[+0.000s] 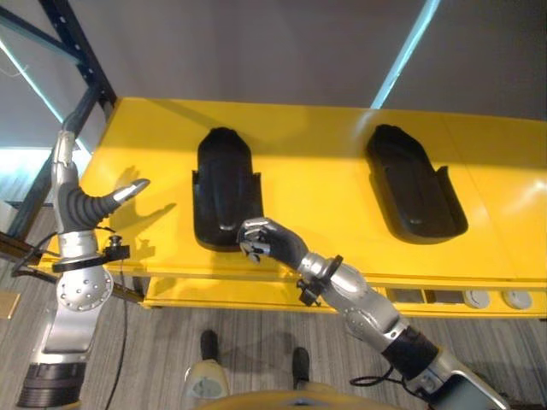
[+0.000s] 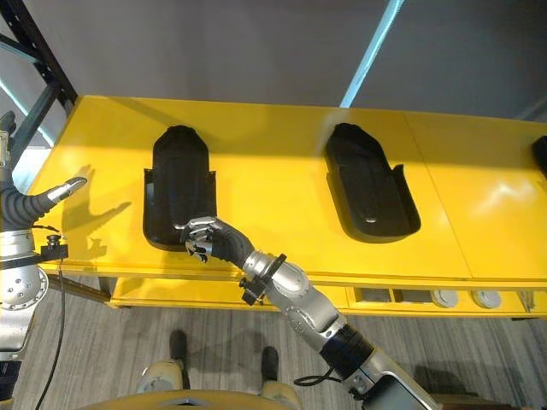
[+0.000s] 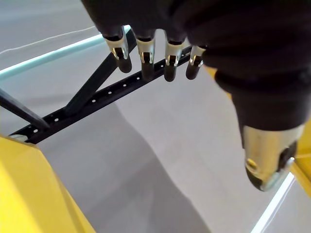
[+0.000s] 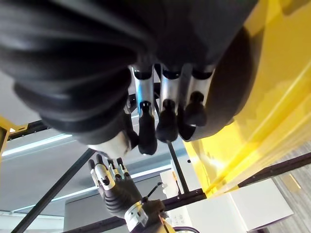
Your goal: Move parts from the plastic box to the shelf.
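We're looking down on the yellow shelf (image 1: 325, 137), and two black parts lie on it, well apart. The left part (image 1: 224, 186) lies lengthwise with its near end at the shelf's front edge; the right part (image 1: 413, 184) sits angled farther along. At the far right edge of the right eye view a third dark shape (image 2: 540, 154) is cut off, too little of it showing for us to say what it is.

Our right hand (image 1: 265, 239) reaches across to the near end of the left part, its fingers curled in toward the part's rim. From the head views the hand touches that end, but the fingertips are partly hidden and we can't tell whether they truly grip. In the right wrist view the fingers (image 4: 167, 114) bend against a dark curved surface, with the shelf's yellow edge beside them.

Our left hand (image 1: 98, 203) is raised off the shelf's left end, by the dark rack frame (image 1: 81, 64). Its fingers (image 3: 146, 60) point forward and slightly up, spread open, holding nothing.

Beneath the shelf's front edge on the right sit small round pale objects (image 1: 500, 299), too small to make out.
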Motion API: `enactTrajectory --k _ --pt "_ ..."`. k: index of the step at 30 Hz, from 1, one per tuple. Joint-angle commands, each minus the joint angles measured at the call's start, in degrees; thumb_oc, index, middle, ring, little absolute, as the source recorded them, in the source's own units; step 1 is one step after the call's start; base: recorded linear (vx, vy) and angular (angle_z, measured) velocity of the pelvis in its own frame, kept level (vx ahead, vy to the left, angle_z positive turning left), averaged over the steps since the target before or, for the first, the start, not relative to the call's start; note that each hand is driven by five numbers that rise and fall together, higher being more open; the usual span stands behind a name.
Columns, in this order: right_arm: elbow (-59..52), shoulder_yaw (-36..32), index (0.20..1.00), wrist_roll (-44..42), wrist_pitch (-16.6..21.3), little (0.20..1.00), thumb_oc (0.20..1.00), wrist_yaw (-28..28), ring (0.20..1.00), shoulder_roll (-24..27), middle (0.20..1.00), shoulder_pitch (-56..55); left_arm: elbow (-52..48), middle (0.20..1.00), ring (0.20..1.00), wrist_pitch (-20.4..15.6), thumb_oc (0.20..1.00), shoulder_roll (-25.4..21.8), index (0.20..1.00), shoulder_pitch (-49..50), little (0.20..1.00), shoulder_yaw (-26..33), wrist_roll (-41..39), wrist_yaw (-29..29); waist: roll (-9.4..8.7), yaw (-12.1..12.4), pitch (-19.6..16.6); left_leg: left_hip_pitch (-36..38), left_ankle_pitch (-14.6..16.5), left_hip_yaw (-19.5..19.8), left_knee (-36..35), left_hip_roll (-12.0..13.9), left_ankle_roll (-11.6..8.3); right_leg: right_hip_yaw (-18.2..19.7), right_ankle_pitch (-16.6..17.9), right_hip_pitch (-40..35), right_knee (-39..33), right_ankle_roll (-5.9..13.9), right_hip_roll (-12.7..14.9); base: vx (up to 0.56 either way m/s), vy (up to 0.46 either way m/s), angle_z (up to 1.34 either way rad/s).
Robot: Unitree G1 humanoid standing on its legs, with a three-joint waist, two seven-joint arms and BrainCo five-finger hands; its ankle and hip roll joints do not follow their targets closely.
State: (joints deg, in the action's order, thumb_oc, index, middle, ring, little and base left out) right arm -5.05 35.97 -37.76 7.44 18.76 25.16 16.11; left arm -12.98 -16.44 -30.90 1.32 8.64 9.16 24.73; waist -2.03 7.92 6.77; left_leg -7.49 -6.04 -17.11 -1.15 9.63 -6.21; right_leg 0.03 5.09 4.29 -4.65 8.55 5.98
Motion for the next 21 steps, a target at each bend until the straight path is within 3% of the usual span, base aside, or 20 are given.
enactTrajectory --k 1,11,15,21 --pt "-2.0 -0.3 0.2 0.7 2.6 0.2 0.2 1.3 0.2 -2.4 0.2 2.3 -2.2 1.0 1.0 -3.3 1.0 -4.0 1.0 -2.4 1.0 -0.8 0.6 1.1 -1.02 0.9 -0.7 0.2 13.8 -1.2 11.2 3.1 -1.89 -0.8 -7.8 2.7 7.2 5.17 2.7 0.0 -0.006 0.06" --pt "-3.0 3.1 0.2 -4.9 -0.2 0.2 0.2 4.8 0.2 -3.6 0.2 4.5 -1.5 1.0 1.0 -3.8 1.0 -3.7 1.0 -3.1 1.0 -1.5 -0.6 1.2 -0.53 1.3 -0.6 -0.6 13.8 -0.8 11.7 2.8 -1.71 -1.4 -7.9 3.3 7.9 5.06 3.0 0.0 -0.004 0.03" --pt "-0.3 8.5 0.2 -17.5 -8.3 0.2 0.2 9.9 0.2 -7.3 0.2 4.3 0.1 1.0 1.0 -3.7 1.0 -2.9 1.0 -5.0 1.0 -4.1 -1.3 0.9 -0.2 2.1 -0.3 -1.0 13.7 -0.8 12.1 2.8 -1.8 -1.8 -8.0 3.4 8.3 4.82 3.2 -0.01 -0.004 0.02" --pt "1.2 9.3 0.2 -22.0 -7.7 0.2 0.2 8.6 0.2 -9.0 0.2 8.5 2.1 1.0 1.0 -2.9 1.0 -2.5 1.0 -7.7 1.0 -7.8 -2.5 0.3 -0.01 2.7 -0.4 -1.4 13.8 -0.4 12.6 2.7 -1.74 -2.4 -8.1 3.6 8.9 4.68 3.4 0.0 -0.005 0.03"
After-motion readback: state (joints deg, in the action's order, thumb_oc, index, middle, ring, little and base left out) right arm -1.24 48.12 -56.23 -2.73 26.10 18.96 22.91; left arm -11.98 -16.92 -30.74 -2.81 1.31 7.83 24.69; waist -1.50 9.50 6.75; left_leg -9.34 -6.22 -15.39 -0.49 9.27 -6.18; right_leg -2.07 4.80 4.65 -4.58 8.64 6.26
